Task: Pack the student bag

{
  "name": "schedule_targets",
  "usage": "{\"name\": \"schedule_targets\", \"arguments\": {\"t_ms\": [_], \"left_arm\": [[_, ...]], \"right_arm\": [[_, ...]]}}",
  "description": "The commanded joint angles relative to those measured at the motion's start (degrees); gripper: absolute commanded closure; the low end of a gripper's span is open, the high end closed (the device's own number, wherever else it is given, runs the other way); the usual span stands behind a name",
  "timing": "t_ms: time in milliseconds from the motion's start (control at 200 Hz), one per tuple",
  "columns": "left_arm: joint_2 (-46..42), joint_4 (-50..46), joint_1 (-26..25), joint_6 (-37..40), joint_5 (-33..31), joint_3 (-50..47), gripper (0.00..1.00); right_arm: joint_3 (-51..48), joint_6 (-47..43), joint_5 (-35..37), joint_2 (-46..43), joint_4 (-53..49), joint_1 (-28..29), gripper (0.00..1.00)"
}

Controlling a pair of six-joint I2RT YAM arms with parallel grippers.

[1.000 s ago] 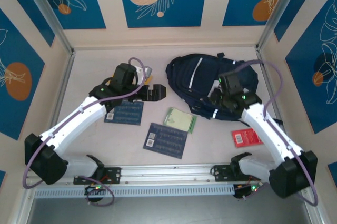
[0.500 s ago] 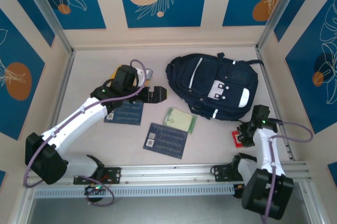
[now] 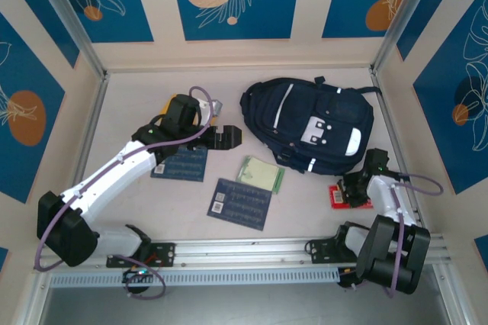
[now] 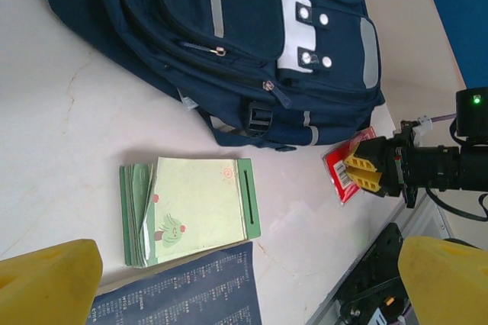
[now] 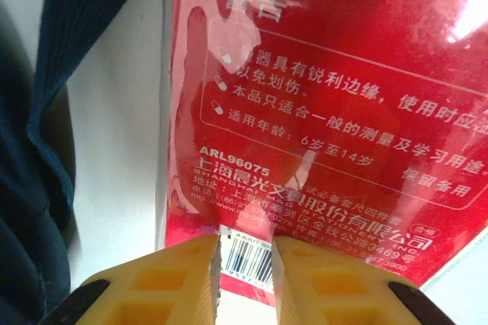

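I'm reading the red packet (image 5: pixel 328 111) through the right wrist camera. It is carrying white Chinese print headed "警告", an age line "6岁至14岁", the code "ARL96075" and the maker's line "上海晨光文具股份有限公司", with a barcode at its lower edge. The right gripper (image 5: pixel 246 252) is sitting right over that barcode. Its yellow fingertips are standing almost together with a thin slit between them, and I cannot tell whether they are pinching the packet or only hovering at it. Dark navy fabric is running down the left of that view, with a strip of pale table (image 5: pixel 114 188) between it and the packet.

From above, the student bag (image 3: pixel 309 123) is lying flat, front up, on the far right of the table, showing white reflective stripes and a white patch with snaps. The red packet is lying just beside its near right corner.

The left gripper (image 4: pixel 245 279) is hanging released, jaws spread wide, and looking down on a green notepad (image 4: pixel 191 210) that has a small cactus drawing on its cover. A dark blue booklet (image 3: pixel 240 203) with a white barcode label is lying just beside the notepad. A second blue booklet (image 3: pixel 181 163) is lying near the left arm, which is crossing over one of its corners.
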Motion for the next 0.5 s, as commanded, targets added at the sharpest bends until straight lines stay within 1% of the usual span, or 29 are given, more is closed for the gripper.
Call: {"name": "schedule_targets", "arguments": {"t_ms": [0,70,185,330,395,495], "left_arm": [[0.25,-0.1,-0.12,0.78,0.55,0.72,0.0],[0.17,-0.17,-0.11,0.92,0.27,0.71,0.0],[0.53,-0.69,-0.1,0.93,-0.57,0.74,0.0],[1.94,-0.16,-0.07,-0.43,0.96,0.51,0.01],[2.66,0.21,-0.22,-0.99,2.0,0.46,0.01],[4.1,-0.62,-1.54,-1.07,1.85,0.93,0.02]], "right_arm": [[-1.63,4.62,-3.69,-0.16,-0.94,3.56,0.78],[-2.24,8.13,-3.64,-1.28,-1.25,7.79,0.78],[-3.2,15.96,-1.86,-3.56,-2.11,17.34,0.79],[-4.87,25.93,-0.62,-6.34,-2.16,28.49,0.8],[-5.59,30.46,0.5,-7.56,-0.9,34.22,0.8],[-6.52,36.62,1.98,-6.87,4.44,42.59,0.81]]}}
